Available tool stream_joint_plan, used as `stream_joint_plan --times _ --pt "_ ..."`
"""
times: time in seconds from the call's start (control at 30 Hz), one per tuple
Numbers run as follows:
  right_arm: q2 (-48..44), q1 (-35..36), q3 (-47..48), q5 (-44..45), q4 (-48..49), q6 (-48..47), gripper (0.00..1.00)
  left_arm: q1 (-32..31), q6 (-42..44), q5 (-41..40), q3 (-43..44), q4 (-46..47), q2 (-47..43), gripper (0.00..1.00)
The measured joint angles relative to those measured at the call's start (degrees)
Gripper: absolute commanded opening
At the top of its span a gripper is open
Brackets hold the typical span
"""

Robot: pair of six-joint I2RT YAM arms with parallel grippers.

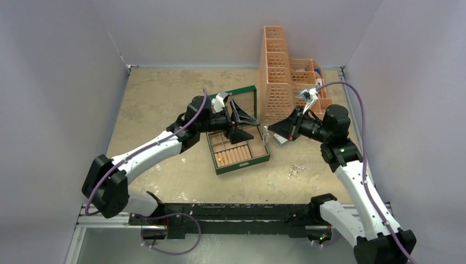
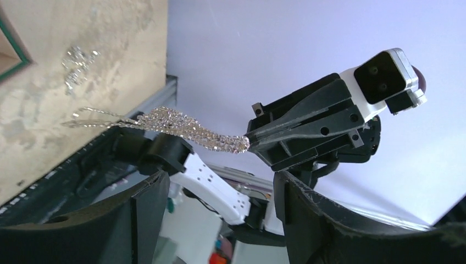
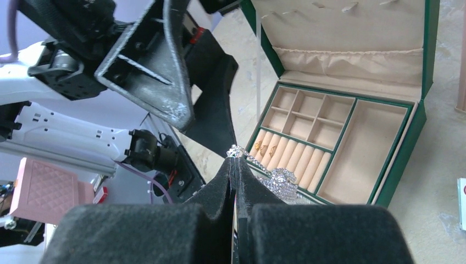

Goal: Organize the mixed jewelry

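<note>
On the left, the left gripper [image 1: 246,127] reaches in over the open green box [image 1: 258,161]. Its jaws are spread wide with nothing between them. The box's raised lid [image 1: 244,93] stands behind it, and the arm covers much of the tray from above.

Just right of the box, the right gripper [image 1: 271,132] points back toward the left one, jaws pressed tight together. They pinch one end of a sparkling chain [image 2: 176,125], which trails loose from the tips in mid-air. Further right, a loose heap of jewellery [image 1: 297,171] lies on the table [image 1: 165,93], well apart from the box. An orange crate [image 1: 286,77] stands at the back, behind the right arm.

From above the chain is barely a glint. The left wrist camera shows it plainly, strung out from the closed tips beyond its own fingers [image 2: 145,220]. The right wrist camera looks into the tray, where gold rings [image 3: 262,147] sit in the ring rolls and the square compartments look bare. It also catches a pink quilted pad [image 3: 41,187] far left and a white card [image 3: 461,201] at the right edge.
</note>
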Motion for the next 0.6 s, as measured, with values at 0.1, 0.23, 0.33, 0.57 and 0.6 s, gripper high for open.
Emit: stream_joint_plan --times 0.1,0.23,0.33,0.57,0.6 --pt "0.0 0.0 -0.02 -0.74 0.11 -0.09 0.0 -0.07 -5.33 2.91 -1.01 4.17 2.25 0.69" --pt "0.0 0.0 -0.02 -0.94 0.15 -0.11 0.0 -0.11 -10.47 4.28 -1.09 7.13 3.65 0.66" --pt "-0.09 0.0 -0.04 -0.96 0.15 -0.13 0.0 -0.2 -13.35 4.72 -1.09 10.12 3.65 0.61" --pt "-0.35 0.0 -0.22 -1.79 0.61 -0.13 0.0 -1.18 -17.29 5.11 -0.98 13.03 5.27 0.62" --pt "-0.37 0.0 -0.33 -1.97 0.66 -0.13 0.0 -1.36 -17.64 5.14 -0.87 13.03 5.64 0.62"
